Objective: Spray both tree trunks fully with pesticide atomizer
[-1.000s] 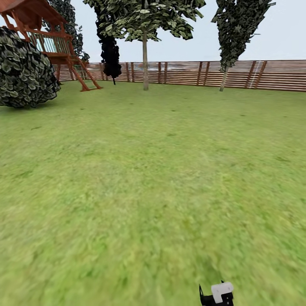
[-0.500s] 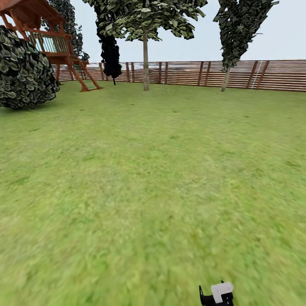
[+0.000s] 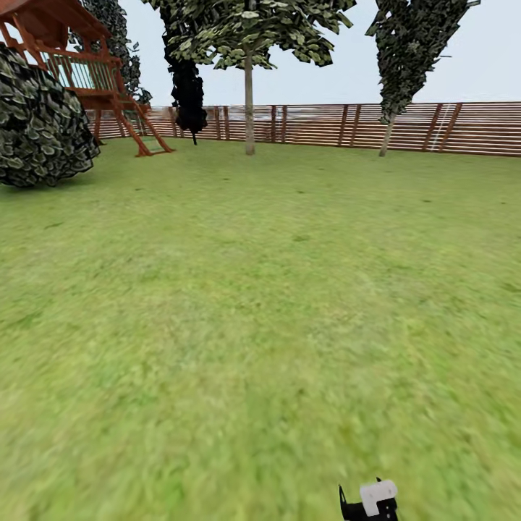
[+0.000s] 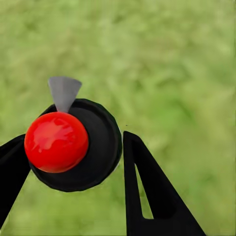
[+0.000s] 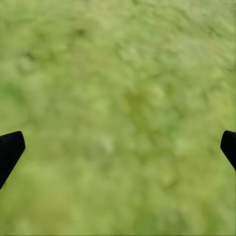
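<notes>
Lawn (image 3: 260,304) runs to the slat fence (image 3: 405,126); two pale-trunked trees (image 3: 249,108) stand before it. Left gripper (image 4: 73,162) is clamped on the pesticide atomizer (image 4: 73,145). Right gripper (image 5: 118,147) jaws spread wide over grass.

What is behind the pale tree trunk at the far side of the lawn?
Behind the tree trunk runs the brown slat fence, with pale sky above it. The trunk covers a narrow strip of the fence, and the slats hide most of what lies beyond.
</notes>
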`<state>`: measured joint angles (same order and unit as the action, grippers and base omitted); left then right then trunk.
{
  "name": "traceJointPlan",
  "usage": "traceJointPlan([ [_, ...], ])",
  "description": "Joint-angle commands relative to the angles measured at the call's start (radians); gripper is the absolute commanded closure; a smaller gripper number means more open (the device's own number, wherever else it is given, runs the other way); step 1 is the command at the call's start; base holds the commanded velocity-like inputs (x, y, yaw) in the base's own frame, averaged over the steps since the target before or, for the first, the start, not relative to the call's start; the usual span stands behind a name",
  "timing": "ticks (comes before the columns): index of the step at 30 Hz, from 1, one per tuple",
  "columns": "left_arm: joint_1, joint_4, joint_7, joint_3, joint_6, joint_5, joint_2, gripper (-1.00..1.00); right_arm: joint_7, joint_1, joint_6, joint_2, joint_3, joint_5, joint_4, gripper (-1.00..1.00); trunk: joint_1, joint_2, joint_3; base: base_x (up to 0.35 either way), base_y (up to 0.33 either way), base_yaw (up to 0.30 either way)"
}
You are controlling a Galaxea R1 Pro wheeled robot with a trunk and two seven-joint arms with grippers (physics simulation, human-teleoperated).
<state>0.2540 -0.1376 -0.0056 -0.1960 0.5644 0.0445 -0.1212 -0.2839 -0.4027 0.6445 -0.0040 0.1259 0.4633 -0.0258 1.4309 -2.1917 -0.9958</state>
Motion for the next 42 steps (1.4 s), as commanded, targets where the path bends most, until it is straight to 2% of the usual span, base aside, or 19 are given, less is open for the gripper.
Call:
traceJointPlan([
  [1, 0.001, 0.001, -0.001, -0.005, 0.003, 0.005, 0.0, 1.0, -0.004, -0.001, 0.003, 0.0, 0.008, 0.011, 0.001, -1.0, 0.0, 0.0, -0.001, 0.32, 0.102, 0.0],
  [42, 0.001, 0.0, 0.0, -0.007, 0.003, -0.002, 0.0, 1.0, -0.004, -0.001, 0.003, 0.0, 0.008, 0.011, 0.001, -1.0, 0.0, 0.0, -0.001, 0.32, 0.102, 0.0],
])
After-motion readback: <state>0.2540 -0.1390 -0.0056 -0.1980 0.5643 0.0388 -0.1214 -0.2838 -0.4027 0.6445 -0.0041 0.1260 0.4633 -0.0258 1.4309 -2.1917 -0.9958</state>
